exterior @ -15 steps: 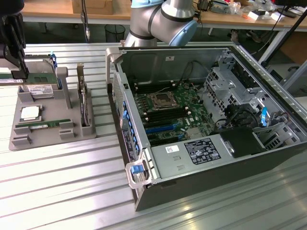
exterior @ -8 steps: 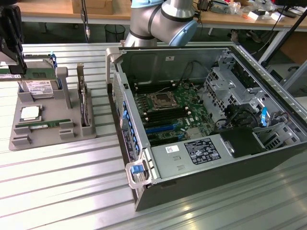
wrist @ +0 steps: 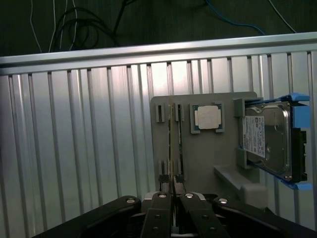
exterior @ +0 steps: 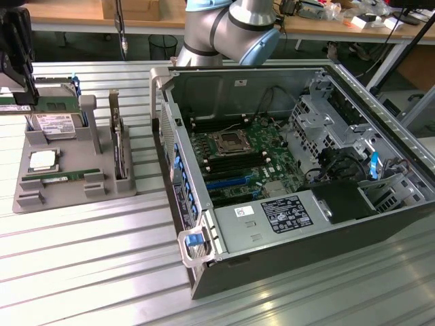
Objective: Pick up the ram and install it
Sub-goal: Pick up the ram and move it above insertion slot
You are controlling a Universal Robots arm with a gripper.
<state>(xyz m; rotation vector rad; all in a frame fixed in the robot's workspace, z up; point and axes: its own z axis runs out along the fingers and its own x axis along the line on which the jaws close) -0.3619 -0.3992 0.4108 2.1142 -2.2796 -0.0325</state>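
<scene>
While raised above the grey tray, end effector clenched on the ram, edge-on, processor beside.

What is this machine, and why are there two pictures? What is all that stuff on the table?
It is a robot arm with jaws at its end. One picture comes from a camera standing off the arm, the other from a camera on its wrist, looking past the jaws. On the metal table sit an open computer case and a gray tray with a square silver processor and a hard drive. The jaws are shut on the ram, a thin green stick seen edge-on.
</scene>
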